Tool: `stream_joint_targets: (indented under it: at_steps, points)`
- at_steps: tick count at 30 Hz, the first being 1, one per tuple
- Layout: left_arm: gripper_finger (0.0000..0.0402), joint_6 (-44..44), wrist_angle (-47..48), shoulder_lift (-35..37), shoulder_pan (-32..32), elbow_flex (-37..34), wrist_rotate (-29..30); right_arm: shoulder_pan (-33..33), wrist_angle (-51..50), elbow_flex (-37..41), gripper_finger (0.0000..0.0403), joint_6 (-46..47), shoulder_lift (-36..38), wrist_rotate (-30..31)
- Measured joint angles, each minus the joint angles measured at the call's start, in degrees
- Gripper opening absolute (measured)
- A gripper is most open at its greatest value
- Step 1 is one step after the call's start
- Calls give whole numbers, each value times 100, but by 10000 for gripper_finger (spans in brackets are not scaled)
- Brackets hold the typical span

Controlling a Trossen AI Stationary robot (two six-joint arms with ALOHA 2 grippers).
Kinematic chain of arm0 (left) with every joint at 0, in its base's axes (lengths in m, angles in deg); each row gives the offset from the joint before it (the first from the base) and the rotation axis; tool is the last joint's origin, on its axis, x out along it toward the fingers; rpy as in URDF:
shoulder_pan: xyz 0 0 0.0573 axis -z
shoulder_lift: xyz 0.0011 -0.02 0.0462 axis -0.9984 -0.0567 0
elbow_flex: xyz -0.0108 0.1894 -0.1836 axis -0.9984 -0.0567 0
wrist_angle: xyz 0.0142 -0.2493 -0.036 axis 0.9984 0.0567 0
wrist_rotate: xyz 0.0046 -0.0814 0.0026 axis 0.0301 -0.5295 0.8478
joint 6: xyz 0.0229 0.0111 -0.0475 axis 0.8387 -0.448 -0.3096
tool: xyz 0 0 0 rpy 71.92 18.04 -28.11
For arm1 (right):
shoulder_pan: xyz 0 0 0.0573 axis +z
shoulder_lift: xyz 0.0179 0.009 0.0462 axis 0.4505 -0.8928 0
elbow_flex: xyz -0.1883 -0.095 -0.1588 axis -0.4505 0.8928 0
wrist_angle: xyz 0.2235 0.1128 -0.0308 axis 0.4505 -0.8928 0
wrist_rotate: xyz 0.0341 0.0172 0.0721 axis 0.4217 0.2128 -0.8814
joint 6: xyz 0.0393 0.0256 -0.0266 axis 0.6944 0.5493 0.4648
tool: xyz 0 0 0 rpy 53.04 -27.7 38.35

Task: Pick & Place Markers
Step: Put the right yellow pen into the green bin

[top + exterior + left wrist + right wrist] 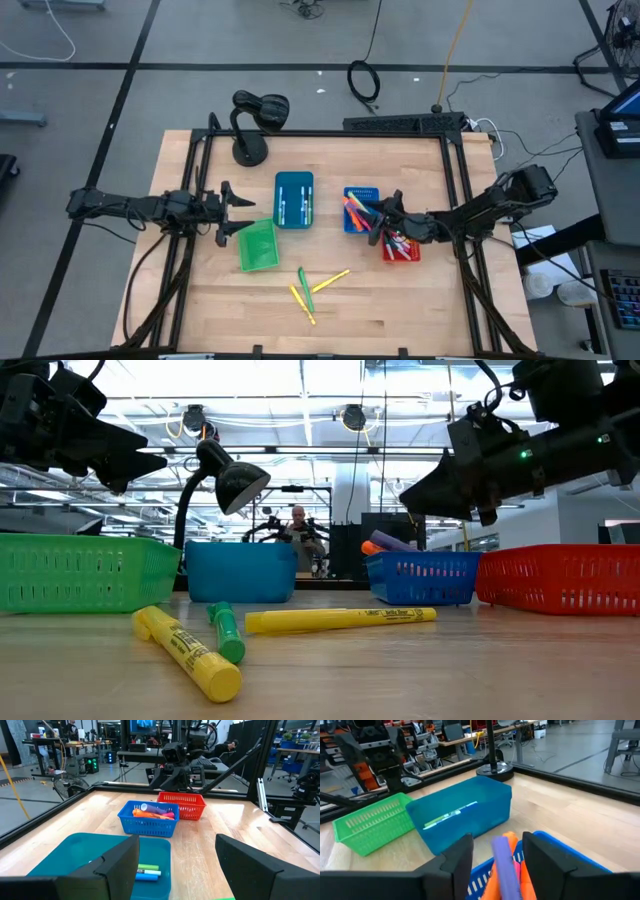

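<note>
The right gripper (381, 214) hangs over the small blue slatted plastic basket (360, 192), at about 3 o'clock from the table's centre in the high view. Its fingers (460, 855) stand parted, and a purple marker (504, 862) lies between them among orange ones in the basket; whether the pads touch it cannot be told. This looks like the placing step: a marker being let go into the blue basket, or just released.

The left gripper (228, 212) waits at 9 o'clock, fingers spread wide and empty, beside the green mesh plastic basket (257, 245) and the teal solid-walled plastic bin (294, 199), which holds white-bodied markers (285, 207). A red mesh plastic basket (401, 248) sits under the right arm at 4 o'clock.

Three markers are left loose on the wooden table (420, 300) at 6 o'clock: two yellow ones and a green one (226, 631), lying near each other.

Next, the right gripper should probably lift clear of the basket, swing toward 6 o'clock, and come down open astride one loose marker.
</note>
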Motion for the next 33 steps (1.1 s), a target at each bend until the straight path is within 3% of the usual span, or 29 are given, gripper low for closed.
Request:
stream_joint_targets:
  at_steps: [5,9,12,15,19,22,26,33]
  points:
    - [267,-1,0,1,0,0,0,4,659,0,175,-657,0,-227]
    - [267,0,0,1,0,0,0,32,1675,0,178,-1905,68,-1424]
    - [267,1,0,0,0,-1,0,157,1756,-34,175,-2632,403,-2343]
    - [267,0,0,0,0,0,0,301,836,-125,167,-2810,1067,-2302]
    - [267,1,-2,1,0,0,0,398,-2096,-589,159,-2825,2209,-1933]
    - [267,86,-164,-1,0,0,15,508,-3704,-885,158,-2790,2971,-2092]
    - [267,305,-640,1,-1,-1,152,719,-4271,-713,156,-2620,3970,-2209]
    - [267,179,-1529,0,0,-2,153,791,-3948,392,147,-2463,5486,-2247]
